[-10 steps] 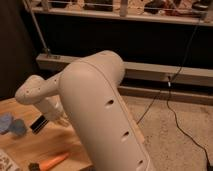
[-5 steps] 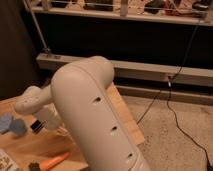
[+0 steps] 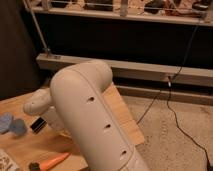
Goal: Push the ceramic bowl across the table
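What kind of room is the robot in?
Probably a lab or workshop: a wooden table, a speckled floor with a loose black cable, and a metal rail behind. The gripper sits low over the table's left side.

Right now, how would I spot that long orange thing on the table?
Find the big white arm over the wooden table. Nearer the camera than its gripper, left of the arm, lies the carrot. It alone is long, orange and tapered; the blue-grey objects beside the gripper are rounded.

The arm (image 3: pixel 90 115) has moved down, lowering its claw (image 3: pixel 36 125) (white) over the table (image 3: pixel 30 145).
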You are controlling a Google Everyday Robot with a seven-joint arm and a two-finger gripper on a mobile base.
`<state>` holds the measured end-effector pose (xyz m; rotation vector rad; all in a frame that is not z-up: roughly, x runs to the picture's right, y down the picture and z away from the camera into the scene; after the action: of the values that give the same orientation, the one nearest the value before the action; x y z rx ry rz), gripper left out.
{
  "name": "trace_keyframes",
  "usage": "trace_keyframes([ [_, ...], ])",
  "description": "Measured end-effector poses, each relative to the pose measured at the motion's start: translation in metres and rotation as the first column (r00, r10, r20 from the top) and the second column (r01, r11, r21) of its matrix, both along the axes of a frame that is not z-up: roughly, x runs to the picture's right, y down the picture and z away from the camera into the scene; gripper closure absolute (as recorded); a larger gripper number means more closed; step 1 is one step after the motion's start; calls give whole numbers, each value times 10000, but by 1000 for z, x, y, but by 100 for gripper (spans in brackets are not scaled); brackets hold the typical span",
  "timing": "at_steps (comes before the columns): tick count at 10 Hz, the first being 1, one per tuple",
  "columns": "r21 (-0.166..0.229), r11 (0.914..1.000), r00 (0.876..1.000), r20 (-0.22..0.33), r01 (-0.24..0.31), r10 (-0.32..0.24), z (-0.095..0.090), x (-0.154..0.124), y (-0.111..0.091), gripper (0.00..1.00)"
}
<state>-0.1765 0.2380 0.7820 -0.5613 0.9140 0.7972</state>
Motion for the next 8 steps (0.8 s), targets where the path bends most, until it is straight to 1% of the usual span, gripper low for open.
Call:
trace_keyframes([
  [1,127,9990,9981,-452,-418,424,5,8,-3,100],
  [2,308,9965,9936,-794,-780,802,9,15,-8,100],
  [3,761,9883,9805,-1361,-1321,1415,14,30,-22,100],
  [4,1003,9837,9730,-1625,-1490,1639,15,40,-30,100],
  [5,1354,9767,9616,-1968,-1668,1915,15,56,-43,100],
  [7,1945,9650,9419,-2517,-1758,2224,10,86,-68,100],
  [8,2168,9594,9318,-2748,-1805,2373,6,99,-78,100],
])
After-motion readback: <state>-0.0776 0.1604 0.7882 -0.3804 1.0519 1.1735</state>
